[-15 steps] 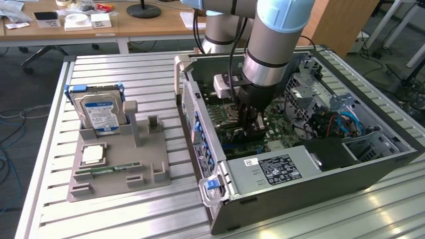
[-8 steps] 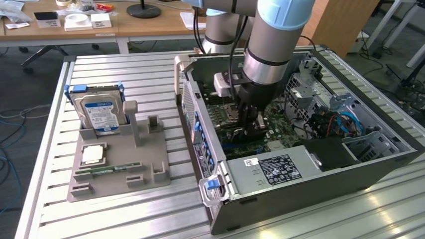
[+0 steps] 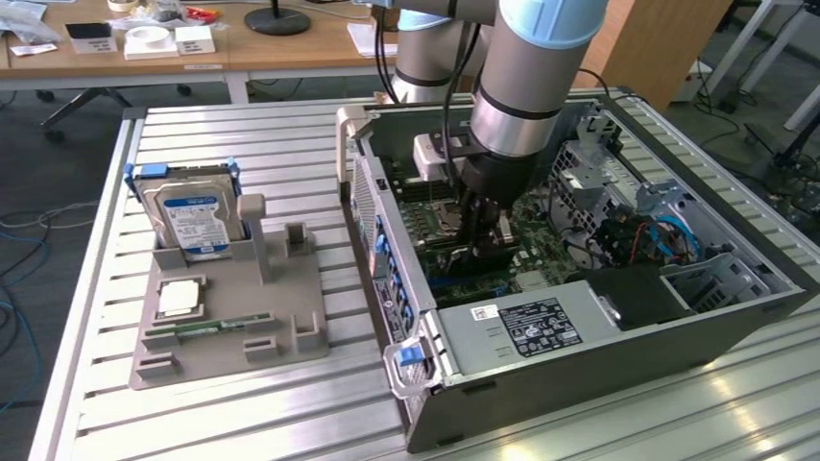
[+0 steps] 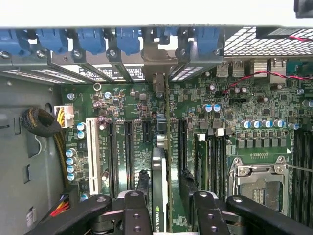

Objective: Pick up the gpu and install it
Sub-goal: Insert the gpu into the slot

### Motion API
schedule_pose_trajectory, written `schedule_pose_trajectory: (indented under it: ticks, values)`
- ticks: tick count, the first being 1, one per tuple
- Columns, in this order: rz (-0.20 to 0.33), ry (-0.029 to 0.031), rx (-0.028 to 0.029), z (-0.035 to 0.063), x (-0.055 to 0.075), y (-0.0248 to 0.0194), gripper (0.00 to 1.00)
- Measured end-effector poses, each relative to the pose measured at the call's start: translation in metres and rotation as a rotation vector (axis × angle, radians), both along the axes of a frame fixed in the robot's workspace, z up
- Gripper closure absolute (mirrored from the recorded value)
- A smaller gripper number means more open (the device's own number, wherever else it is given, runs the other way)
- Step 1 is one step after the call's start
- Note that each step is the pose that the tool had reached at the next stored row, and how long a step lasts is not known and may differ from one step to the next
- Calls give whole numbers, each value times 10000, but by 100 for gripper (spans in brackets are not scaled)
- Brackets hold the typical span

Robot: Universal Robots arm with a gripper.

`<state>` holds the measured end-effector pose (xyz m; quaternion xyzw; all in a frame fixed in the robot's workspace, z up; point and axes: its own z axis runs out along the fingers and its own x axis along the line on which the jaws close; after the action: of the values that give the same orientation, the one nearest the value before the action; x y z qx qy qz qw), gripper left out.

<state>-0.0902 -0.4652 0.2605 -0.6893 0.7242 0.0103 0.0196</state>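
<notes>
Exterior view: arm reaches down into open computer case [image 3: 615, 336] on slatted counter [image 3: 256, 423]; tool [image 3: 483, 240] low over the motherboard.
Wrist view: tool [image 4: 164, 208] fingers [image 4: 134, 210] stand open around the gpu [image 4: 159, 186] edge-on, upright above motherboard [image 4: 244, 112] slots, bracket toward rear wall.

The gpu [image 4: 159, 196] stands edge-on above the motherboard's slots.

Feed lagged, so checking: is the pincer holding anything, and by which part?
No: the pincer holds nothing yet; it is open around the gpu's upper edge, over the motherboard slots.
</notes>
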Motion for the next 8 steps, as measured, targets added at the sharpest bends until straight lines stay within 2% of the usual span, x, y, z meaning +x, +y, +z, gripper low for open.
schedule_pose_trajectory:
  ticks: [8]
  values:
    - [0, 1, -2, 1, 0, 0, 62]
